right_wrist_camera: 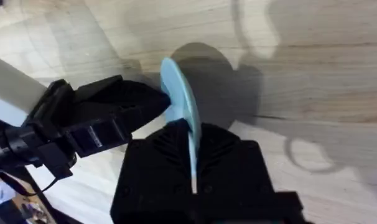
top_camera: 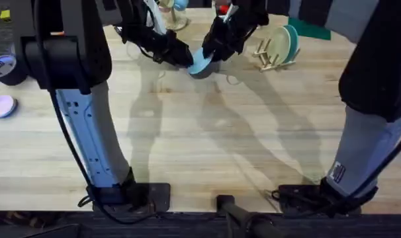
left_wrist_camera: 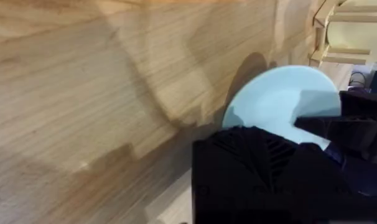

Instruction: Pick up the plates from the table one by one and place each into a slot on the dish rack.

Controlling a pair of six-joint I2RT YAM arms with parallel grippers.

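Overhead view: on the wooden tabletop the dish rack already holds the cream plate; left of it both arms meet at the blue plate, raised on edge. Right gripper clamps its rim; left gripper pinches the opposite side. Uneven release could twist and drop it
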